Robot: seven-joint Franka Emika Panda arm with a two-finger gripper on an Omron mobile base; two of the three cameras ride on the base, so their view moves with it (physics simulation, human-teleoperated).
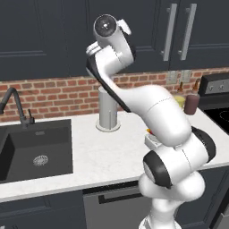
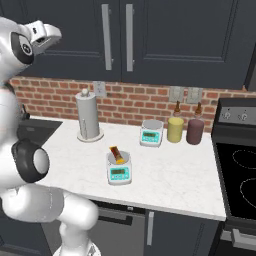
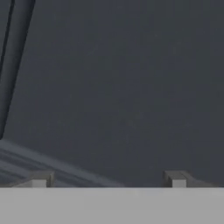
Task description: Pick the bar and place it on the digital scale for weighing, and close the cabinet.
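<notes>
In the right base view, the white arm is rising along the left edge of the frame, its wrist sitting at the upper left in front of the cabinet (image 2: 150, 35), whose two panelled doors are lying flush and closed, their long silver handles (image 2: 106, 37) hanging side by side at top centre. Below the handles, a paper towel holder (image 2: 88, 117) is standing on the white bench (image 2: 170, 172) against the brick wall. Right of it, toward the bench's front edge, the digital scale (image 2: 119, 170) is sitting with its teal panel facing forward, and the bar (image 2: 117, 155) is lying on its round pan, tilted, its orange-yellow end pointing toward the front. Farther back and right, a second scale (image 2: 151, 133) is standing near the wall, then a yellow jar (image 2: 175, 129) and a dark maroon jar (image 2: 195, 132) just beside each other. At the right edge, the black stove (image 2: 240, 165) is touching the bench end.

In the hand view, the tool (image 3: 108, 180) is standing wide open and gripping nothing, its fingertips (image 3: 39, 180) well apart at the bottom of the frame, facing a dark cabinet panel close ahead.
</notes>
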